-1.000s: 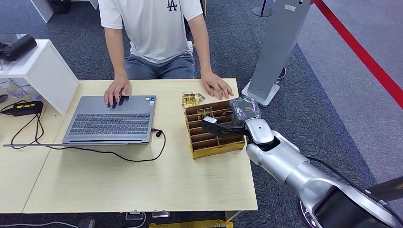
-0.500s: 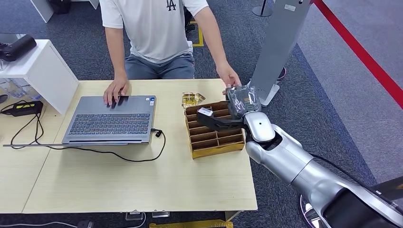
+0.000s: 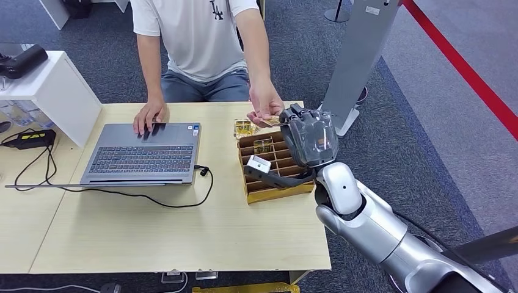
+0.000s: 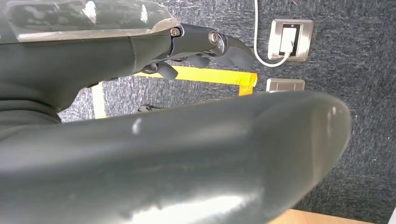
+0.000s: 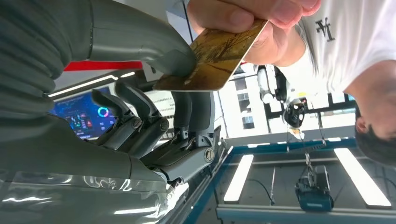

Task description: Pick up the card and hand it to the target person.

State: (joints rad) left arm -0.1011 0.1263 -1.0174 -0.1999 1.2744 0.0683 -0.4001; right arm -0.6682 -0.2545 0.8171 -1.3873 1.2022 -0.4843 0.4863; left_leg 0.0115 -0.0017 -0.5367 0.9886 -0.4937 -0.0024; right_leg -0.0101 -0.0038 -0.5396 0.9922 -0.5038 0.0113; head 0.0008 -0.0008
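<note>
The head view looks forward and down from high on the robot's body, over the pale wooden table [image 3: 183, 232] to the seated person in a white T-shirt [image 3: 201, 36]. The right wrist view sits close behind the grey right hand [image 5: 154, 135], facing upward — it shares the person's hand [image 5: 261, 23] and the gold-brown card [image 5: 212, 58]. The left wrist view looks down at dark grey carpet [image 4: 355, 116].

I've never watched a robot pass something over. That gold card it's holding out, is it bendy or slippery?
Probably stiff: in the right wrist view the card stays flat though it is held only at its ends, by the right hand and the person's hand. Its surface looks glossy, so it may slip. It seems thin and light.
</note>
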